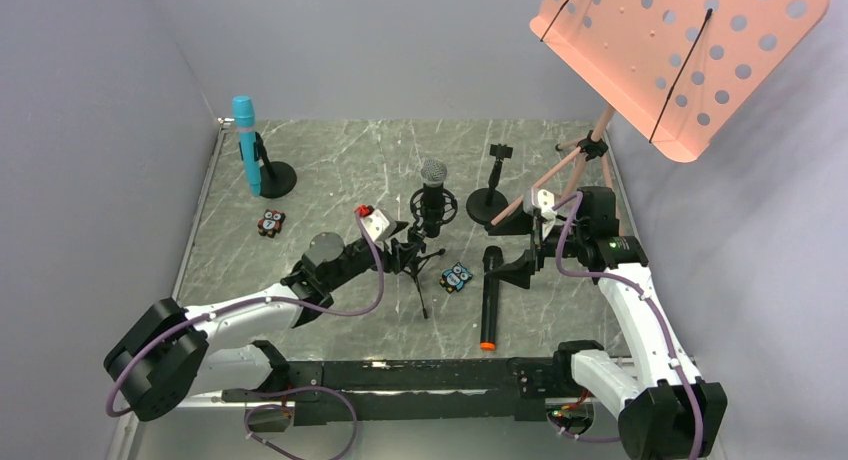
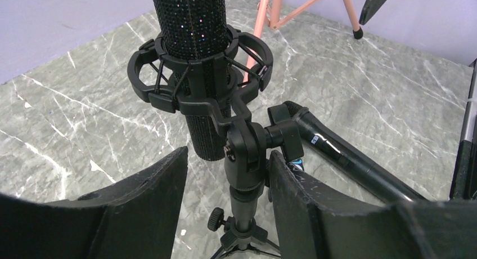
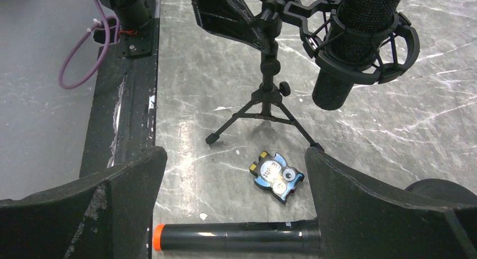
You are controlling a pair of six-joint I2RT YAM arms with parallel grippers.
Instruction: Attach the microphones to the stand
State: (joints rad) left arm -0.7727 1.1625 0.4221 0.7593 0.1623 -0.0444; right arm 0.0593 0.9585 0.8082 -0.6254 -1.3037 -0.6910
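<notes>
Black microphone beside right tool

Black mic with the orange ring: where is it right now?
Top view: the orange-ringed black microphone lies flat right of centre, just right of the blue owl, its head by the right gripper.

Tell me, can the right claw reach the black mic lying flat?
Probably yes: the open right claw hangs close by the black mic, nothing between. The mic lies along its opening, so a wrist turn may be needed.
</notes>
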